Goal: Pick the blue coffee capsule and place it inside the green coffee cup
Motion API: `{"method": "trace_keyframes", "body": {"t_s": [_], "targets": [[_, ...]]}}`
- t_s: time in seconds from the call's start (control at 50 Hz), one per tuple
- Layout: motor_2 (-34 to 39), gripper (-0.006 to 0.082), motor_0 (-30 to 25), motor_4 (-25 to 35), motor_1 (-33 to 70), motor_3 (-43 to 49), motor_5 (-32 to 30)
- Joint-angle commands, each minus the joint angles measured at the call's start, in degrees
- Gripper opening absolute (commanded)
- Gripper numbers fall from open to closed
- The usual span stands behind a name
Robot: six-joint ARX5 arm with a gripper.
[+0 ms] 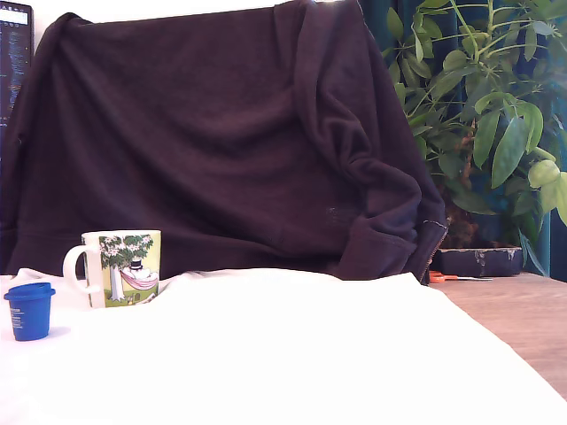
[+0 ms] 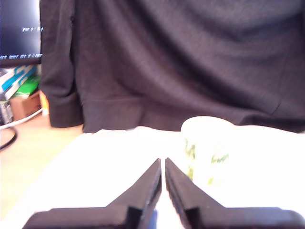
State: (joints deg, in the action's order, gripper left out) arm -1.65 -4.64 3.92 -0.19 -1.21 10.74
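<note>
Claw point(image 2: 163, 164) pressed together, empty, low centre of wrist view; not in exterior view. Blue coffee capsule point(image 1: 29, 311) lower left on white-covered surface point(image 1: 292, 354), just beside green coffee cup point(image 1: 121, 267). We'd spread the claw first, then approach the capsule, clearing the cup.

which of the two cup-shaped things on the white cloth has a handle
The green coffee cup, the taller one with the tree-and-hammock cartoon and a white handle facing the exterior view's left. The blue coffee capsule beside it is plain, tapered and handleless.
</note>
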Motion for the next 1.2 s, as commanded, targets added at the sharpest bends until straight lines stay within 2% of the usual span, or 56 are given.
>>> {"method": "trace_keyframes", "body": {"t_s": [0.0,0.16,0.26,0.32,0.52,0.58,0.64,0.72,0.86,1.18], "targets": [[0.11,0.0009,0.09,1.03,-0.52,-4.09,2.69],[0.11,0.0009,0.09,4.79,-0.52,-12.2,5.81],[0.11,0.0012,0.09,5.7,0.46,-11.63,5.73],[0.11,0.0063,0.09,6.45,2.23,-10.29,5.75],[0.13,0.0585,-0.98,6.62,12.68,-10.56,5.62],[0.13,0.0657,-1.53,6.67,16.33,-11.26,5.03],[0.11,0.0661,-2.29,6.64,19.96,-11.32,4.46],[0.13,0.0661,-3.63,6.69,24.94,-12.5,0.39],[0.13,0.066,-6.34,6.47,33.38,-18.53,-3.69],[0.13,0.066,-8.26,4.55,51.45,-33.2,-6.75]]}}
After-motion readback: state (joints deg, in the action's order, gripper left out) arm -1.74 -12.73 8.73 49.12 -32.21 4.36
